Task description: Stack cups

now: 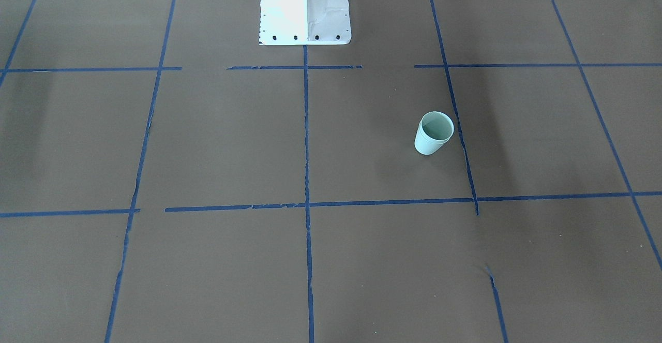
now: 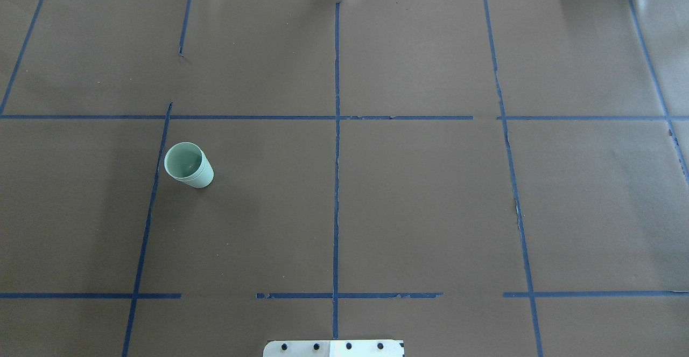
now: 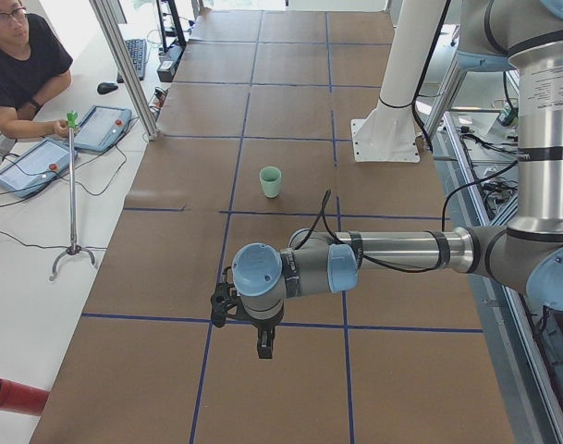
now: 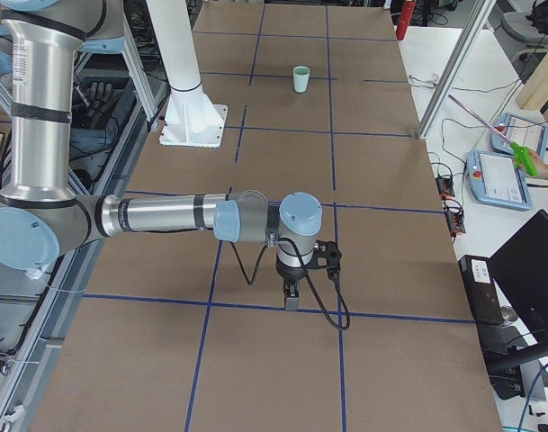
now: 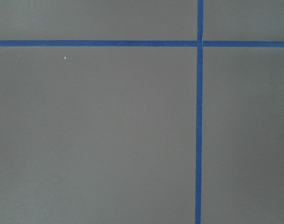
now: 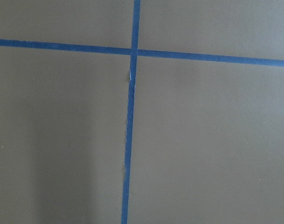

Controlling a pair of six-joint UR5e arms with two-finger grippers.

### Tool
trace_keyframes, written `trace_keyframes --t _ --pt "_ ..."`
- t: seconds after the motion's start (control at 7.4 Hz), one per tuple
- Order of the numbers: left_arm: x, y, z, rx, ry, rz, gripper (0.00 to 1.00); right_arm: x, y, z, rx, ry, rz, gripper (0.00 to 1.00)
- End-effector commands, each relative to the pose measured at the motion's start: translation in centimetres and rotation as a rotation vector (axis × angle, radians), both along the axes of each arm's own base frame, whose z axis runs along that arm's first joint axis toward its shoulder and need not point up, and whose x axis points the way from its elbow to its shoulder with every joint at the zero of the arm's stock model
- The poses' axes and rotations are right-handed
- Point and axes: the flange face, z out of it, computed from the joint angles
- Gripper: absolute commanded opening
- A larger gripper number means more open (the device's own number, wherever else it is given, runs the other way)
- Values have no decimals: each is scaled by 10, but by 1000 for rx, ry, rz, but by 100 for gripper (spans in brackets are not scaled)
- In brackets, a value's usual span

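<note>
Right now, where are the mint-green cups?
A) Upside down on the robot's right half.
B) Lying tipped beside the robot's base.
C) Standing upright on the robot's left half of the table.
C: the cups stand mouth-up on the table, left of the middle tape line in the overhead view.

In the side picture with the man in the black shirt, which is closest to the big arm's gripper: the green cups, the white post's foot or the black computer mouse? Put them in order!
From the left gripper:
1. cups: nearest, further along the middle of the table.
2. white post foot: beyond the cups, toward the robot's side.
3. black mouse: farthest, off the table on the operators' side.
</note>
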Motion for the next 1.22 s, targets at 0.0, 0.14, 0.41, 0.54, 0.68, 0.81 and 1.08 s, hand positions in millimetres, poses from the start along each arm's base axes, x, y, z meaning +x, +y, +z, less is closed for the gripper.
trace_keyframes --t 0.0,0.14,0.41,0.54,0.68,0.81,1.08 --pt "-1 -15 -9 24 2 1 100 0 0 0 1 0 0 100" --pt "-2 -19 -13 30 0 2 100 0 0 0 1 0 0 100" --pt "-2 -21 -17 44 -11 9 100 0 0 0 1 0 0 100" --pt "-2 -20 -14 38 -12 8 100 0 0 0 1 0 0 100" --pt "-2 -20 -14 36 -11 8 100 0 0 0 1 0 0 100" --pt "-2 -20 -14 36 -11 8 100 0 0 0 -1 0 0 100" --pt "-2 -20 -14 35 -11 8 100 0 0 0 1 0 0 100"
